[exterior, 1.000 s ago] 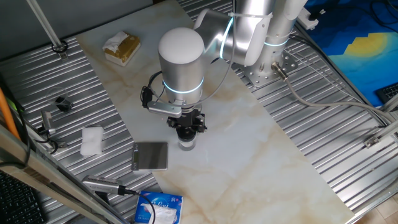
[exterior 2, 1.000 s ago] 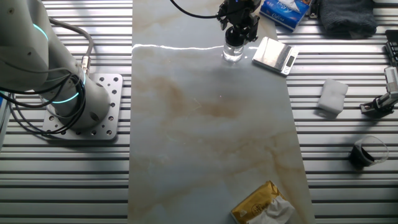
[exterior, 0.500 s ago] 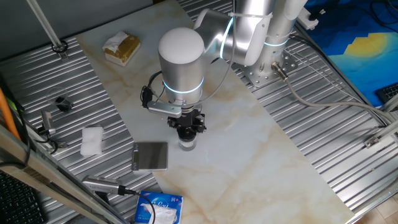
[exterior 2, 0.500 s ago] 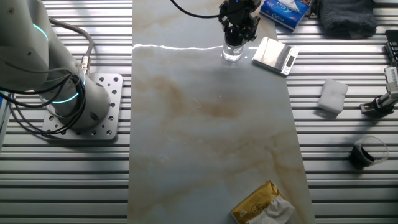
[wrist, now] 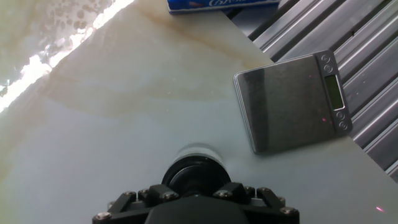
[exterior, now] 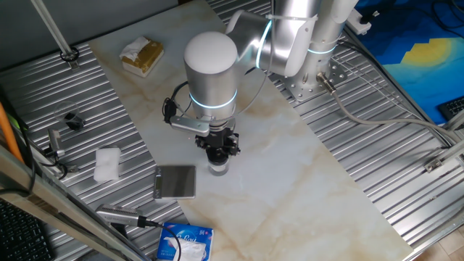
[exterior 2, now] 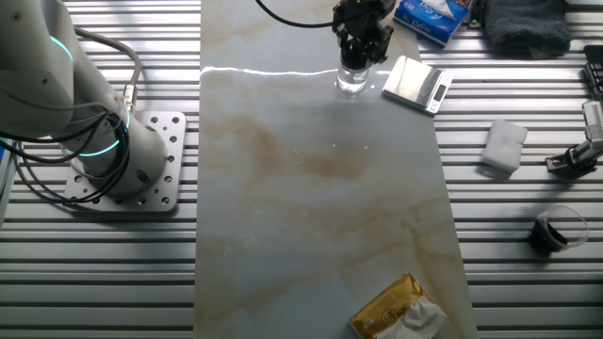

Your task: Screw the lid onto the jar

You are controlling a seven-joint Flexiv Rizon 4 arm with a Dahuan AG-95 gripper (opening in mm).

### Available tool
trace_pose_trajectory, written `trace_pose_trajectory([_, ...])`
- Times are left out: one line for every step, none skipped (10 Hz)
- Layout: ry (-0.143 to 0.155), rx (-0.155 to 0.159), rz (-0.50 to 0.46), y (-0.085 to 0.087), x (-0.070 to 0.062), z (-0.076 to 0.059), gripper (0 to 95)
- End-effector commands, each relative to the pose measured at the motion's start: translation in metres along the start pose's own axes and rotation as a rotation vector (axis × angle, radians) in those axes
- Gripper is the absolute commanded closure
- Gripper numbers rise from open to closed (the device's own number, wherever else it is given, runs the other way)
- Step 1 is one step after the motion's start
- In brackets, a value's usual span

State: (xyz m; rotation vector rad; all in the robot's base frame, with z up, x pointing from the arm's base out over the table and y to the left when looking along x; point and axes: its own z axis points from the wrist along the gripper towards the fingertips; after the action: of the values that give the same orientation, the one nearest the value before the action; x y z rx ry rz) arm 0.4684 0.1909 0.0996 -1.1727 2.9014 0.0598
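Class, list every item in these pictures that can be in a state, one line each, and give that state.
jar: upright on the marble top, lid on its mouth
lid: on the jar, held by the gripper
gripper: above the jar, jaws shut on the lid
scale: flat beside the jar, apart from it, display blank
tissue pack: lying flat, a tissue showing at its opening

From the hand view I can't see the claw's (wrist: 198, 200) fingertips; its black body covers most of the lid (wrist: 194, 176). The jar (wrist: 198, 151) shows only a blurred rim. The blue packet (wrist: 217, 5) is cut off at the top edge.
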Motion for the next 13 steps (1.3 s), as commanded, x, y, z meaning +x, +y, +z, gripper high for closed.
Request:
trace_pose_trajectory([0.000,-0.002,0.051,0.0002,0.0003,0.0013,38.0])
trace_pose_trajectory([0.000,-0.003,0.078,0.0002,0.0003,0.0013,38.0])
trace_pose_trajectory([-0.001,-0.004,0.112,0.0002,0.0003,0.0013,38.0])
trace_pose_trajectory([-0.002,-0.005,0.169,0.0002,0.0004,0.0013,38.0])
trace_pose_trajectory([-0.003,-0.007,0.207,0.0002,0.0004,0.0013,38.0])
trace_pose_trajectory([-0.003,-0.008,0.226,0.0002,0.0004,0.0013,38.0])
trace_pose_trajectory([-0.003,-0.009,0.262,0.0002,0.0004,0.0014,38.0])
trace_pose_trajectory([-0.004,-0.010,0.299,0.0002,0.0004,0.0014,38.0])
trace_pose_trajectory([-0.004,-0.010,0.326,0.0003,0.0005,0.0014,38.0])
trace_pose_trajectory([-0.004,-0.010,0.341,0.0003,0.0005,0.0015,38.0])
trace_pose_trajectory([-0.005,-0.012,0.359,0.0003,0.0006,0.0016,38.0])
trace_pose_trajectory([-0.008,-0.017,0.377,0.0004,0.0009,0.0018,38.0])
trace_pose_trajectory([-0.008,-0.017,0.385,0.0006,0.0012,0.0023,38.0])
